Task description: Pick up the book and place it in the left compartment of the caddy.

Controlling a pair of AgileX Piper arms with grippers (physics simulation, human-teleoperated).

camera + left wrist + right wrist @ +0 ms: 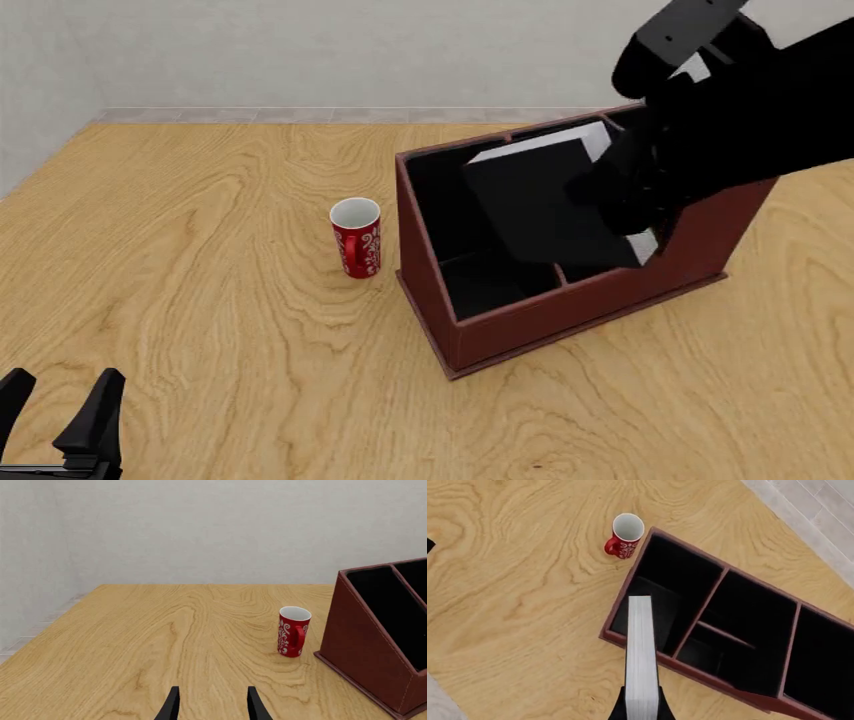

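Caddy (587,300): reddish-brown box organizer, black inside, standing on the wooden table (200,300), turned at an angle to the table edge. Thin dividers split it into several slots; rim stepped, front wall low, back walls taller.

Left compartment (664,595): long undivided slot on the side nearest the cup. Black-lined; floor visible in the right wrist view, nothing lying on it. The neighbouring slot is split by a crosswise divider into two smaller cells, both showing only black lining. A further slot sits at the far right side; its contents cannot be made out.

Book (547,200): thick, black covers, white page edges. Held in the air, tilted, above the caddy, over the left compartment and the divider beside it; not touching the walls as far as the views show. In the right wrist view its white page edge runs out from the fingers over the front wall of the left compartment.

Right gripper (642,707): clenched on the book, one finger on each cover.

Left gripper (60,410): low at the near-left corner of the table, fingers spread apart, grasping nothing.

Cup (356,238): red with white pattern, upright on the table just beside the caddy's left wall, not touching it; white interior, appears empty
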